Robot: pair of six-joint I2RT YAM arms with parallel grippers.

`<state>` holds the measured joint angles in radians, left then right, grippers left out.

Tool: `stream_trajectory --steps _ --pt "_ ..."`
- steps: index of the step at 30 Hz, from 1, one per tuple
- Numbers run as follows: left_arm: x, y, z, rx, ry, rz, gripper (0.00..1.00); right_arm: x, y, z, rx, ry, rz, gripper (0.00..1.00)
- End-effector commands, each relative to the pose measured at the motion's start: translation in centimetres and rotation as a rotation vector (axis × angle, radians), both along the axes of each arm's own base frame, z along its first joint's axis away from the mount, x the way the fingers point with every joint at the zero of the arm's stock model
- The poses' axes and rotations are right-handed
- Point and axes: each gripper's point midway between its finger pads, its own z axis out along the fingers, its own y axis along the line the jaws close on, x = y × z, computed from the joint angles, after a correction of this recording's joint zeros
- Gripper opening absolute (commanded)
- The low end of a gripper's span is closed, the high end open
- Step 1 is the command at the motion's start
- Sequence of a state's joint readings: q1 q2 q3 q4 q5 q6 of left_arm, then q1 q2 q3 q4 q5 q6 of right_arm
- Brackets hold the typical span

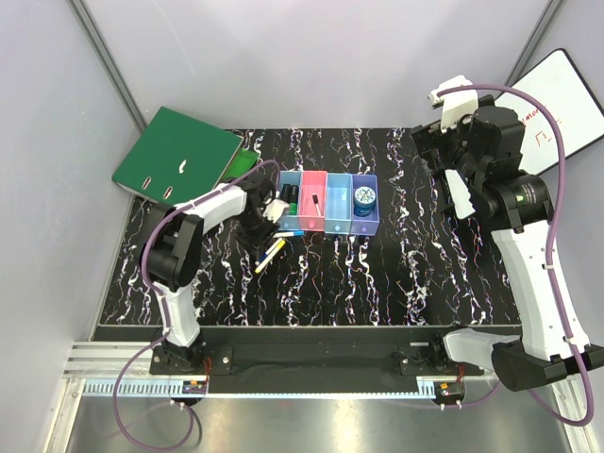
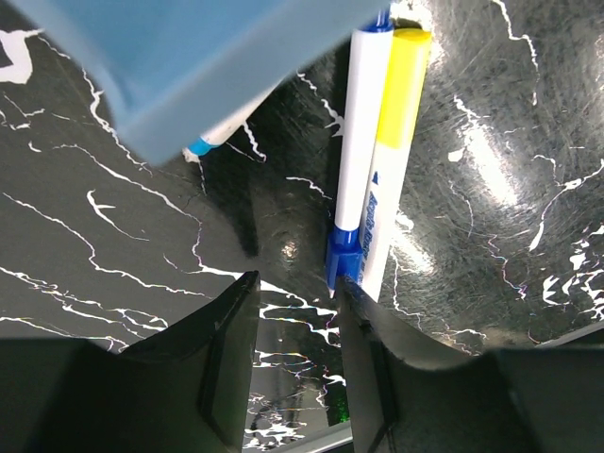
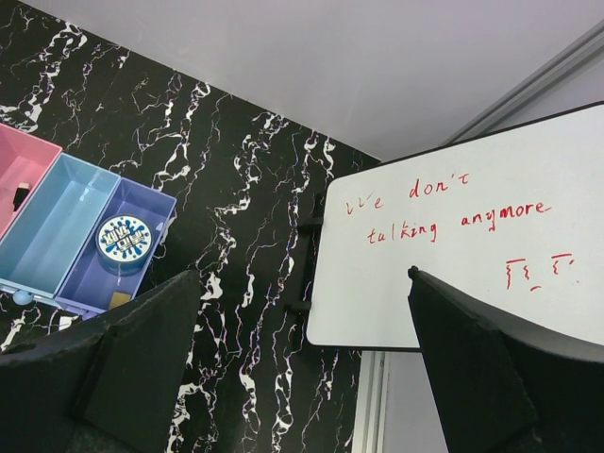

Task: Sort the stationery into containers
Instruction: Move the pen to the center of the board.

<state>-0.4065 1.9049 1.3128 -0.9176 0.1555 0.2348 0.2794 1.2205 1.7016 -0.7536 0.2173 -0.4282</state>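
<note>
While the right pincer (image 3: pixel 300 278) gapes far right, the left pincer (image 2: pixel 297 285) stands apart just beside a white pen (image 2: pixel 357 142) and a yellow marker (image 2: pixel 401 113).

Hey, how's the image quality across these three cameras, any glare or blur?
Left wrist view: the light blue bin near the lens is blurred, the white pen and yellow marker are sharp, and glare streaks the table beside them. Right wrist view: the whiteboard writing is crisp, the right end effector dark and soft. Top external view: even light.

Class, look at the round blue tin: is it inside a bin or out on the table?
Inside: the round blue tin sits within the walls of the purple bin.
</note>
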Motion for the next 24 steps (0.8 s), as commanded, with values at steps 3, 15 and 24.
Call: stream_trajectory --steps 3,15,24 --pt "-0.2 -1.2 0.0 -0.024 -0.016 -0.02 0.42 -0.1 -0.1 2.0 0.03 -0.047 -0.003 1.0" --pt "-1.0 -2.2 0.5 -0.048 -0.015 -0.043 0.42 -0.1 0.0 2.1 0.029 -0.051 -0.001 1.0" --pt "-1.4 -3.2 1.7 -0.079 -0.031 -0.058 0.42 -0.2 -0.1 2.2 0.032 -0.053 -0.003 1.0"
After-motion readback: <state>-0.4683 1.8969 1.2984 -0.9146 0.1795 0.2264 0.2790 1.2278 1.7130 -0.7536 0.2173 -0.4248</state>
